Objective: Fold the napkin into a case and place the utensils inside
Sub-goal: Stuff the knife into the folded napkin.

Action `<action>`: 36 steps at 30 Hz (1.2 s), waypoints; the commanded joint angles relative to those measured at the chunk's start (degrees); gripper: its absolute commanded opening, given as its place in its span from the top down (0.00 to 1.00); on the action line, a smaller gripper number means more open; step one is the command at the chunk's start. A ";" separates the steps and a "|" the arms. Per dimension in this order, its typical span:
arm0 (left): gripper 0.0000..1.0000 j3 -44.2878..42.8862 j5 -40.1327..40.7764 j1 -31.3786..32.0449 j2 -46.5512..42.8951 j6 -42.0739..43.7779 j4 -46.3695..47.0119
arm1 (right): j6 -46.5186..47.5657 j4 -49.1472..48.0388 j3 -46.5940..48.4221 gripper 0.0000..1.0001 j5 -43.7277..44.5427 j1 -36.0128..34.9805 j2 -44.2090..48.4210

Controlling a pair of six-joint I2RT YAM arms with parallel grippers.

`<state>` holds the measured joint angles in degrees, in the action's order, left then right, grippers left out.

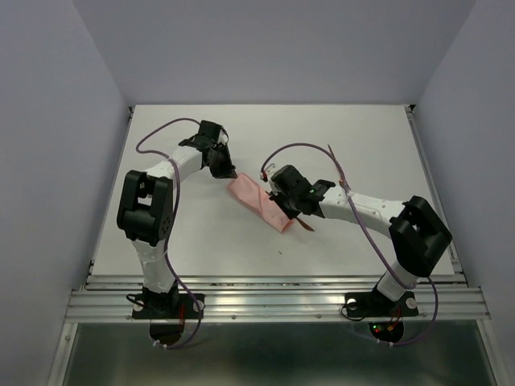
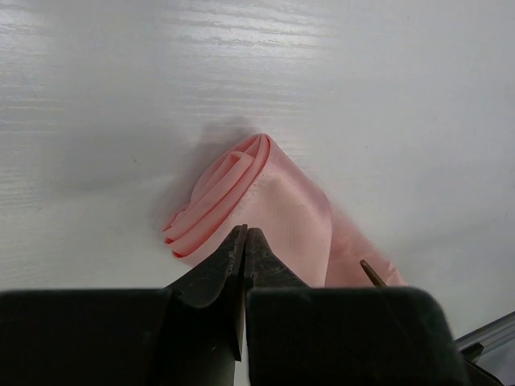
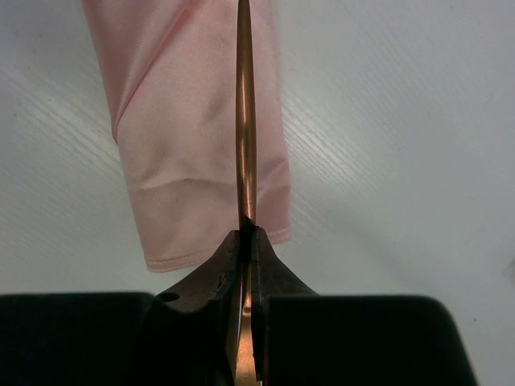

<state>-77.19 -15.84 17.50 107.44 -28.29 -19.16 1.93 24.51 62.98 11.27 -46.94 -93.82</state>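
Note:
The salmon-pink napkin (image 1: 259, 205) lies folded into a narrow oblong case on the white table. My left gripper (image 1: 228, 173) is shut at the case's far left end. In the left wrist view its tips (image 2: 244, 234) sit over the edge of the cloth (image 2: 278, 201); I cannot tell if cloth is pinched. My right gripper (image 1: 283, 211) is at the case's near right end, shut on a thin copper-brown utensil (image 3: 245, 121). The utensil runs edge-on lengthwise over the cloth (image 3: 185, 137). A brown stick tip (image 2: 372, 273) shows over the cloth. A second utensil is not clearly visible.
The white table (image 1: 362, 137) is walled at the back and both sides, with a metal rail (image 1: 273, 301) along the near edge. Purple cables (image 1: 165, 129) loop above both arms.

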 commanded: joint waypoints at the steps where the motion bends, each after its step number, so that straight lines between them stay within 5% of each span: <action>1: 0.88 -3.75 0.45 -1.06 1.54 1.48 -1.85 | 2.81 -1.14 3.99 0.99 1.83 -0.52 -1.71; 36: 0.89 -6.31 -4.20 -1.32 9.63 3.16 -0.62 | 7.12 -4.91 13.48 0.99 -0.28 -1.58 -14.11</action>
<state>-81.93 -18.39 16.34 116.53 -26.48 -20.32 6.98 22.92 73.19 11.53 -48.07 -107.20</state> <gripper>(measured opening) 0.117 0.098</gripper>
